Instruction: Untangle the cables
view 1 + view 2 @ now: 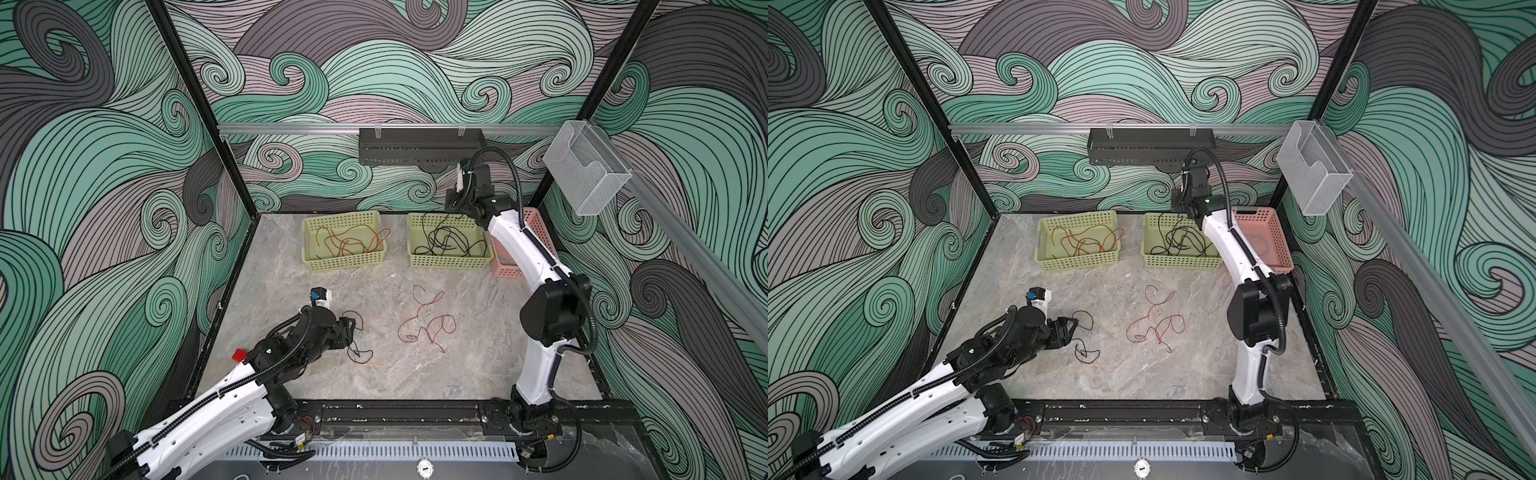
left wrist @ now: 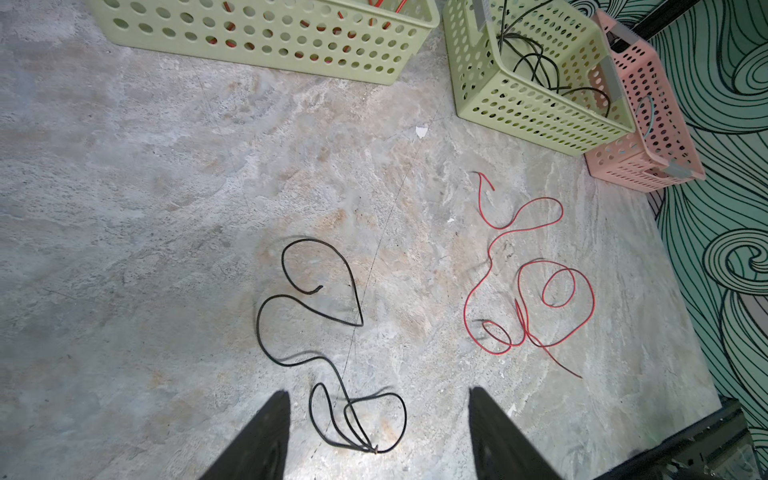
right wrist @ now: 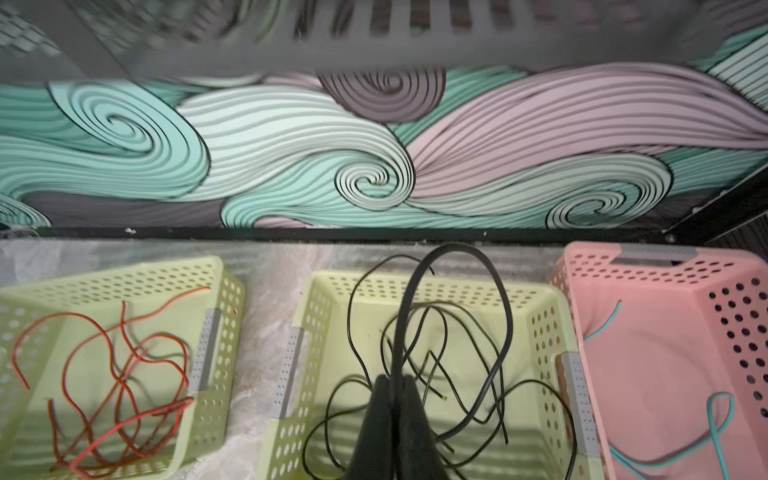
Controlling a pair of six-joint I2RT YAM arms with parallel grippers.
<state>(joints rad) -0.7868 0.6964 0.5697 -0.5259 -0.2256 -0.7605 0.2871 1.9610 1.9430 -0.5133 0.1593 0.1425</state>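
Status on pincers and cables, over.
Left pincer open over loose black cable. Right pincer shut on second black cable, above middle basket. Red cable on table, nothing blocking.

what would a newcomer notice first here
At the back, cables sit sorted by colour: red in the left green basket, black in the middle green basket, teal in the pink basket. The right end effector holds a black cable above the middle one. A red cable and loose black cable lie before the open left end effector.
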